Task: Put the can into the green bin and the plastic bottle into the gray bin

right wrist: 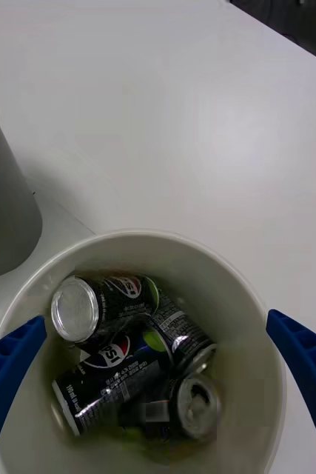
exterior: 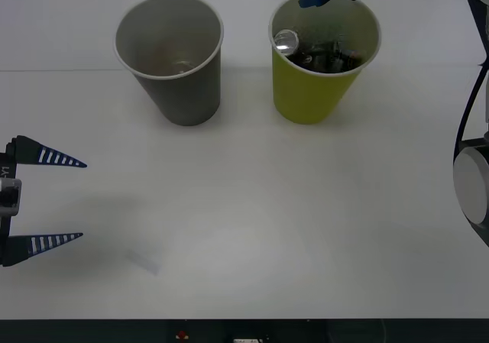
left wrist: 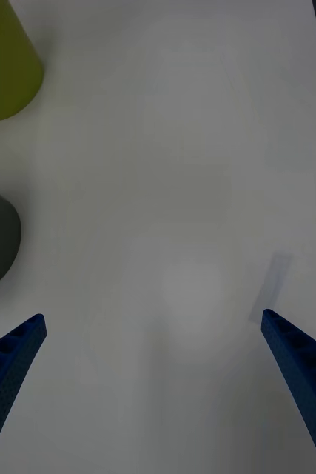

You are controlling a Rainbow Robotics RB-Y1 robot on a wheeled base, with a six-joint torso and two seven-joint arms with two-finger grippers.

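On a smooth white table (exterior: 252, 236), two tapered, cup-shaped bins with white rims stand side by side toward 12 o'clock in the front view, apart from each other: the gray bin (exterior: 179, 91) at about 11 o'clock and the green bin (exterior: 313, 91) at about 1 o'clock. The right gripper (right wrist: 158, 370) hangs over the green bin's mouth, its ribbed blue fingers (right wrist: 9, 363) spread wide to either side of the rim and holding nothing. Inside the bin's pale wall lie several dark cans in a heap; the can (right wrist: 91, 307) rests on top against the wall nearest the gray bin, its shiny round silver end (exterior: 286, 40) facing up. The gray bin's pale inside shows a faint glint at the bottom, too dim to identify. The left gripper (exterior: 50, 199) waits above the table at 9 o'clock, well apart from both bins, its two pointed striped fingers (exterior: 53, 158) open and empty. The broad matte tabletop between the left gripper and the bins lies open, with the near edge at 6 o'clock.
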